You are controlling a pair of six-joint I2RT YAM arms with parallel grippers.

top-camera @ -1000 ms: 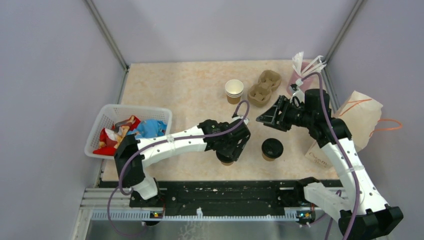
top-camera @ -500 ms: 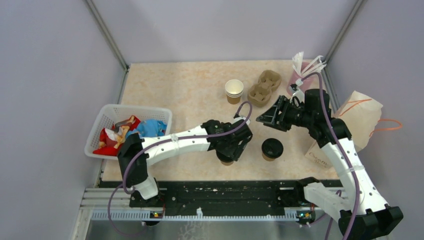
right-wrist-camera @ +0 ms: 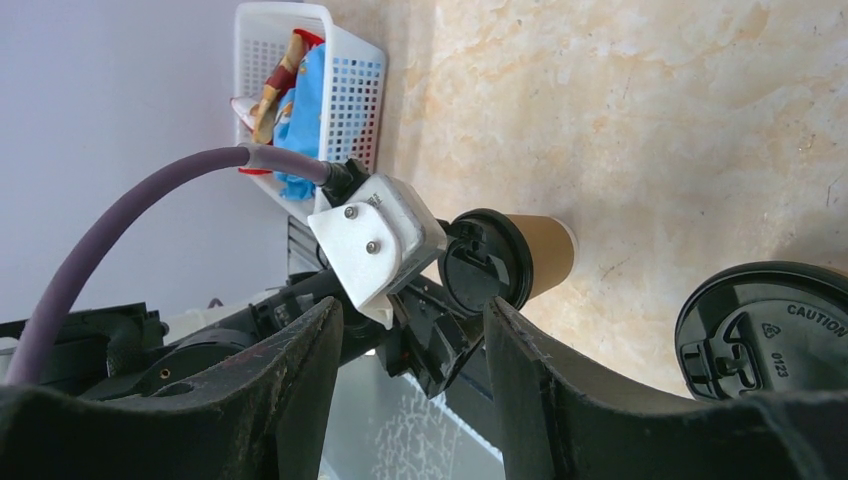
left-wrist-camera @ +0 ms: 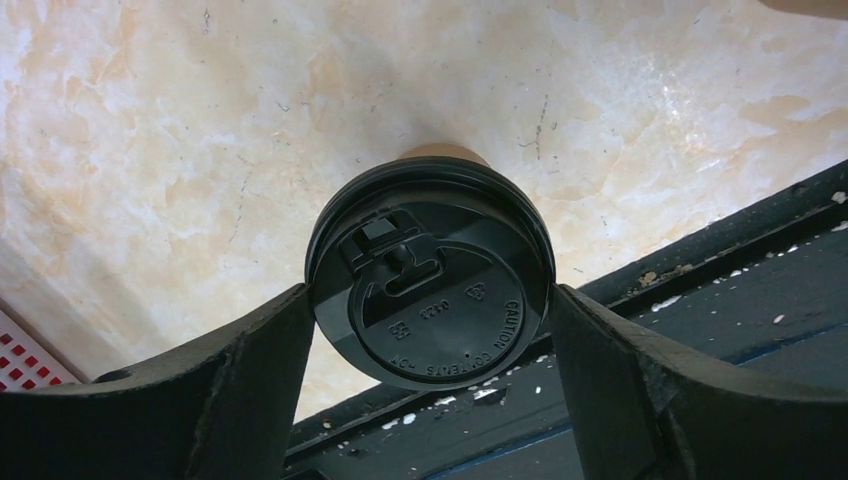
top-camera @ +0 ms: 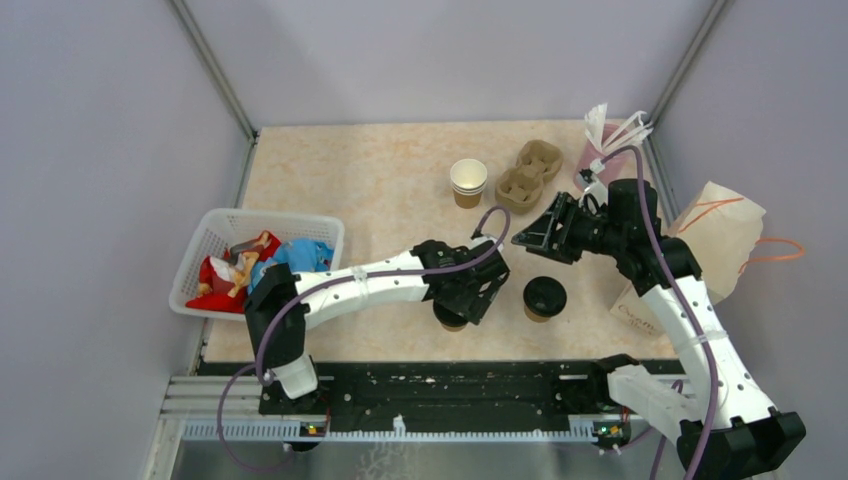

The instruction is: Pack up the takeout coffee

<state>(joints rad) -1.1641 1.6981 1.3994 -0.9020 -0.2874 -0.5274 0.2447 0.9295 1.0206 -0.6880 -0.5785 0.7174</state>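
Note:
Two takeout coffees stand near the table's front edge. The left coffee cup (top-camera: 452,319) sits between my left gripper's (top-camera: 462,300) fingers. In the left wrist view its black lid (left-wrist-camera: 430,272) fills the gap, and both fingers (left-wrist-camera: 250,370) touch its rim, with the gripper (left-wrist-camera: 430,312) almost fully open. The right wrist view shows this brown cup (right-wrist-camera: 545,255) on the table. The second lidded cup (top-camera: 544,297) stands free to the right and also shows in the right wrist view (right-wrist-camera: 770,330). My right gripper (top-camera: 532,234) hangs open and empty above and behind it (right-wrist-camera: 410,330).
A stack of open paper cups (top-camera: 468,180), a brown pulp carrier (top-camera: 530,174) and a pink cup of wrapped sticks (top-camera: 598,152) stand at the back right. A paper bag (top-camera: 718,235) lies at the right edge. A white basket (top-camera: 212,228) of packets sits on the left.
My left arm's forearm and elbow have shifted a little to the right while its gripper stays at the left cup. The right arm has barely moved.

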